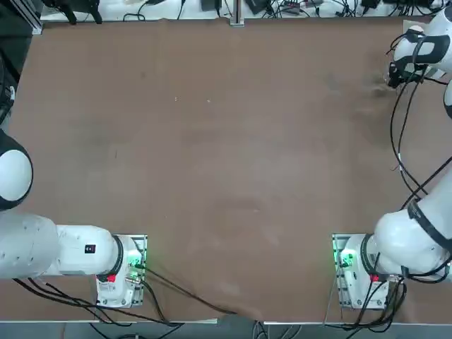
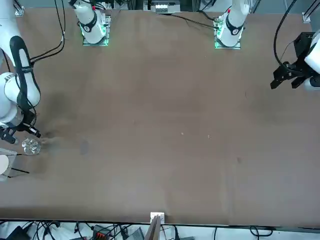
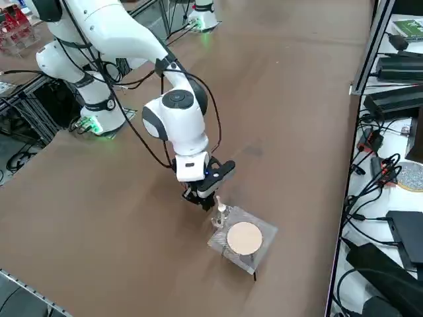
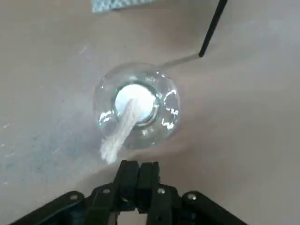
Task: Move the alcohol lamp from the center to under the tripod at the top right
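The alcohol lamp (image 4: 136, 108), a small clear glass bulb with a white cap and wick, stands upright on the table. It sits just outside the tripod (image 3: 243, 239), close to one thin dark leg (image 4: 212, 28) and the grey mesh's corner. From the front, the lamp (image 2: 31, 146) glints beside the mesh (image 2: 4, 164) at the picture's edge. My right gripper (image 4: 138, 176) is shut with nothing between its fingers, and it hovers right beside the lamp (image 3: 219, 215), apart from it. In the top view the gripper (image 1: 395, 75) is at the far right edge; lamp and tripod are hidden there.
The table's right edge runs close behind the tripod, with cables and black boxes (image 3: 396, 99) on the shelf beyond. The right arm's base (image 1: 357, 272) and its cables sit at the near edge. Bare brown tabletop (image 1: 226, 155) spreads across the middle.
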Robot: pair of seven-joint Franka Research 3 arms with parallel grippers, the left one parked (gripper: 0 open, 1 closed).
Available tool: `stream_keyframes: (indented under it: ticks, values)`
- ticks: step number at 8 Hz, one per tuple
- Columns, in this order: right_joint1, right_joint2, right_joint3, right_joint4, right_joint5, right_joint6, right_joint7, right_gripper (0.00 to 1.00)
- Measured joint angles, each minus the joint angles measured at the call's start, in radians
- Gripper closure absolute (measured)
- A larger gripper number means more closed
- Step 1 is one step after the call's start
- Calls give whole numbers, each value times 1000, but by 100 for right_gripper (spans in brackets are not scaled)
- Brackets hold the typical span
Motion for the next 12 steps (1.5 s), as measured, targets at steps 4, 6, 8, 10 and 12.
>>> stream_keyframes:
  ticks: [4, 6, 8, 10, 12]
  values:
    - [0, 53, 0, 59, 1, 2, 4, 99]
    - [0, 67, 0, 79, 1, 2, 5, 99]
    - [0, 88, 0, 109, 1, 2, 5, 99]
    - [-1, 111, 0, 133, 1, 2, 5, 99]
    - [-5, 132, 0, 164, 1, 2, 4, 99]
